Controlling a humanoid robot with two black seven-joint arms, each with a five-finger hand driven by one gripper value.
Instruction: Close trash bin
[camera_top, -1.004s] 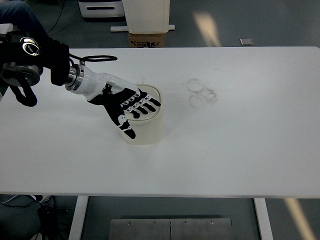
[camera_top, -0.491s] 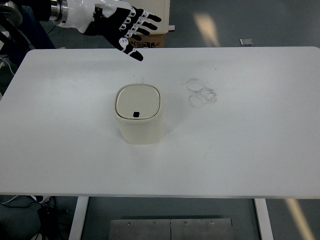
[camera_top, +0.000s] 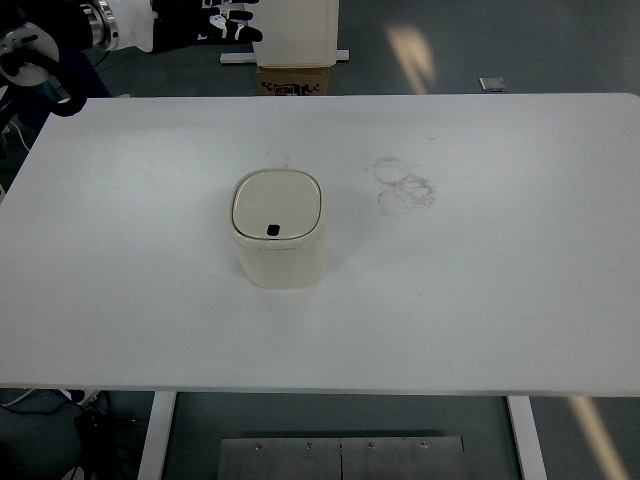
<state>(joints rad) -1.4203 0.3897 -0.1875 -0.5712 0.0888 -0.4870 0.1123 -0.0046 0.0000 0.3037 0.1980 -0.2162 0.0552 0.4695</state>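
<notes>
Head view: bin (camera_top: 279, 243) at frame centre, lid flat, closing apparently done; my left hand (camera_top: 215, 22) upper left, finger state unclear; nothing further needed.

Left arm (camera_top: 60, 30) only partly in frame: black casing, silver metal ring at wrist, then glossy white shell section. Black cable loop hanging off arm near edge. Left hand (camera_top: 215, 18) black with small white markings; mostly cropped, can't make out finger detail.
</notes>
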